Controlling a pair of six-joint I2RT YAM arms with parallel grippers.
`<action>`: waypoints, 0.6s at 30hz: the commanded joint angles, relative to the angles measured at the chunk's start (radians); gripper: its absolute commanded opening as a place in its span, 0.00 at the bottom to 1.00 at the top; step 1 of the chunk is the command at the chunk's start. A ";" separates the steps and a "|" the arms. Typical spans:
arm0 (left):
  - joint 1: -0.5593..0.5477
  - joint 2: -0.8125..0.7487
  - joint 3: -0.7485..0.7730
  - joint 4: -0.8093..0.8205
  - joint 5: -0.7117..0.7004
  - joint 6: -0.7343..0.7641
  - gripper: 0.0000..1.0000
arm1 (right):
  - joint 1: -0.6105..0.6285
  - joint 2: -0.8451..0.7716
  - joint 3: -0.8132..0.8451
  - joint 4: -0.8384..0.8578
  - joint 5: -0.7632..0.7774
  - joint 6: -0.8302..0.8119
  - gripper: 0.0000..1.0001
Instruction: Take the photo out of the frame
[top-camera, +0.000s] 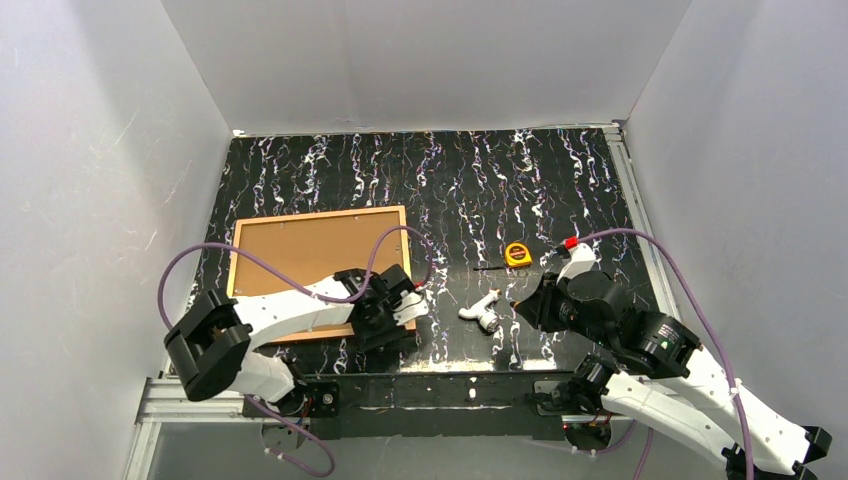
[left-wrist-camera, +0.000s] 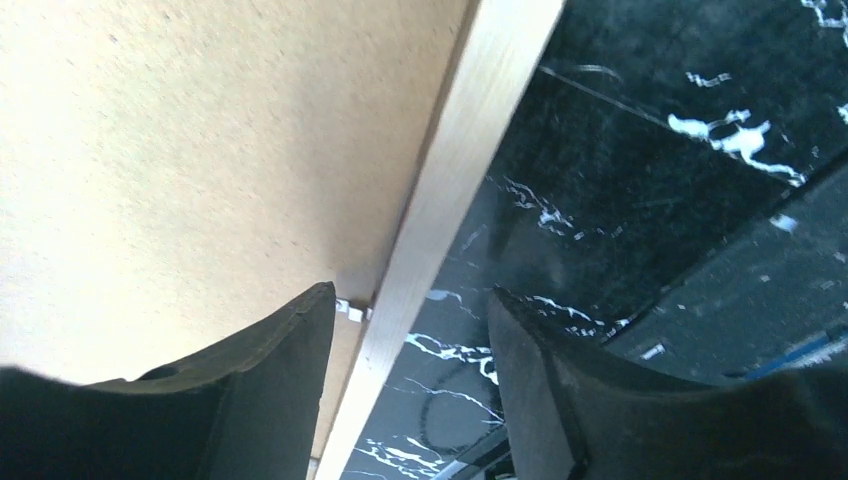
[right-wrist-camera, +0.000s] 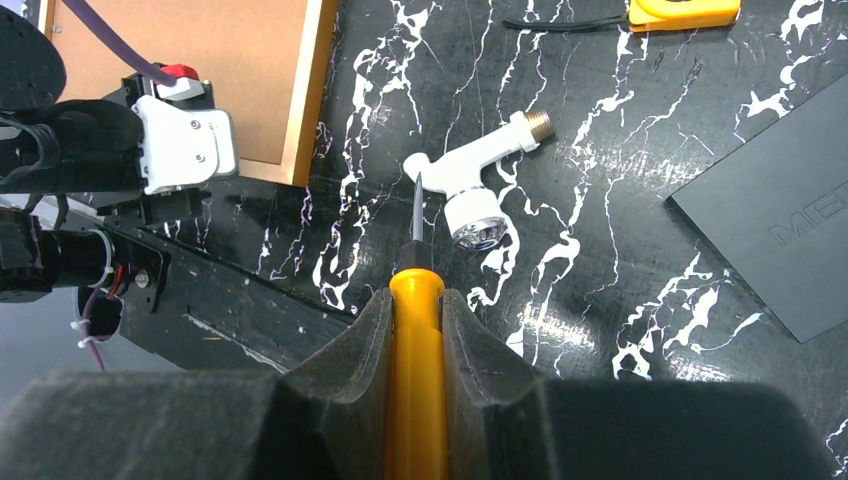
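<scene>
The frame (top-camera: 310, 250) lies tan back up near the desk's (top-camera: 450, 180) front-left corner, the left hand (left-wrist-camera: 412, 330) parted astride its near-right corner rail, not closed on it, while the right hand (right-wrist-camera: 416, 310) clamps a yellow-handled screwdriver (right-wrist-camera: 416, 380).

Black white-veined table (top-camera: 450, 170): reddish-brown wooden frame (top-camera: 300, 245) at nine o'clock, yellow tape measure (top-camera: 517, 254) at three, white plastic nozzle (top-camera: 481, 309) at five.
</scene>
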 joint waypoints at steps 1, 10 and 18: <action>-0.037 0.060 0.037 -0.051 -0.099 -0.036 0.52 | -0.004 -0.013 -0.006 0.010 0.018 0.015 0.01; -0.115 0.217 0.086 0.002 -0.296 -0.148 0.33 | -0.004 -0.011 -0.007 0.012 0.018 0.019 0.01; -0.117 0.359 0.233 -0.004 -0.329 -0.272 0.12 | -0.004 -0.011 -0.010 0.008 0.027 0.028 0.01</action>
